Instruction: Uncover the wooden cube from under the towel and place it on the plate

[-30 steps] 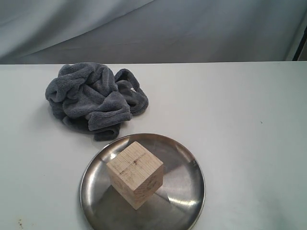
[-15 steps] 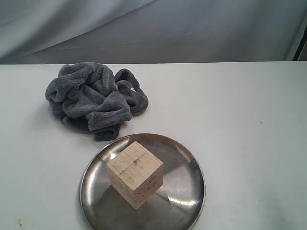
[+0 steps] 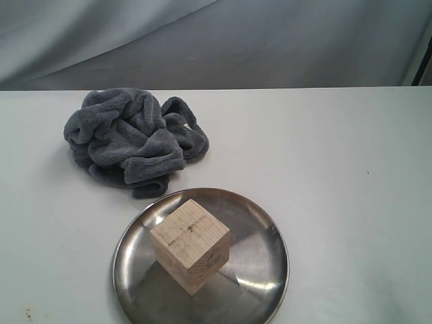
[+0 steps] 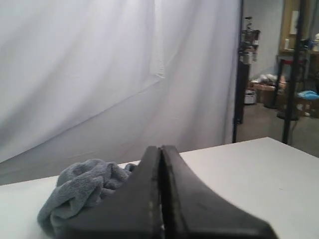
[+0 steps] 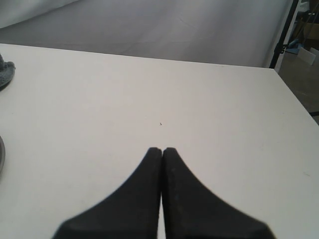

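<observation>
The wooden cube (image 3: 190, 245) stands uncovered on the steel plate (image 3: 263, 263) at the table's near edge in the exterior view. The dark grey towel (image 3: 131, 140) lies crumpled on the table just beyond the plate, to the left. Neither arm shows in the exterior view. In the left wrist view my left gripper (image 4: 160, 148) is shut with nothing in it, and the towel (image 4: 82, 191) lies beyond it. My right gripper (image 5: 162, 149) is shut and empty above bare table; slivers of the towel (image 5: 5, 72) and the plate (image 5: 1, 154) show at that view's edge.
The white table (image 3: 337, 169) runs wide to the right of the plate. A grey cloth backdrop (image 3: 216, 40) hangs behind the far edge. In the left wrist view, stands and room clutter (image 4: 269, 84) lie beyond the table.
</observation>
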Robot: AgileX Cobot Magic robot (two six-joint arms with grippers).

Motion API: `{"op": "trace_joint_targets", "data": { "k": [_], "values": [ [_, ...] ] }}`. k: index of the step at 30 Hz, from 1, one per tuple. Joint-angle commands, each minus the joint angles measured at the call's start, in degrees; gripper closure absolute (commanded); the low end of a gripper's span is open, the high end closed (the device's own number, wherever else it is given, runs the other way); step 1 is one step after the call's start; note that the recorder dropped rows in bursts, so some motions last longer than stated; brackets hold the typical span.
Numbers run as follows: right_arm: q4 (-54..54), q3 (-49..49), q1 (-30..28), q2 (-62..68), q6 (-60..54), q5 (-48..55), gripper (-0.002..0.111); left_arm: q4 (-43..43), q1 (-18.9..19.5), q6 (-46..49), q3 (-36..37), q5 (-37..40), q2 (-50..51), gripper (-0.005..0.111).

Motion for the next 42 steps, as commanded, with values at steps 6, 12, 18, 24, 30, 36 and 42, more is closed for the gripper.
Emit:
{"op": "trace_joint_targets", "data": {
  "k": [6, 12, 18, 24, 30, 36, 42],
  "values": [
    [0.3, 0.2, -0.5, -0.4, -0.2, -0.1, 0.108, -1.1, 9.7, -0.6, 10.2, -10.9, -0.1, 0.107],
    [0.3, 0.2, -0.5, -0.4, -0.2, -0.1, 0.108, 0.1, 12.6, -0.3, 10.2, -10.9, -0.1, 0.107],
    [0.3, 0.2, -0.5, -0.4, -0.2, -0.1, 0.108, 2.5, 15.2, -0.3, 10.2, -9.8, -0.1, 0.107],
    [0.3, 0.2, -0.5, -0.4, -0.2, -0.1, 0.108, 2.5, 19.0, -0.3, 10.2, -1.9, -0.1, 0.107],
    [0.3, 0.2, -0.5, -0.4, -0.2, -0.1, 0.108, 2.9, 22.0, -0.3, 10.2, 1.3, -0.1, 0.107],
    [0.3, 0.2, -0.5, -0.4, -0.2, -0.1, 0.108, 4.0, 23.2, -0.2, 10.2, 5.3, -0.1, 0.107],
    [0.3, 0.2, -0.5, -0.4, -0.2, -0.1, 0.108, 4.4, 23.2, -0.2, 10.2, 6.5, -0.1, 0.107]
  ]
}}
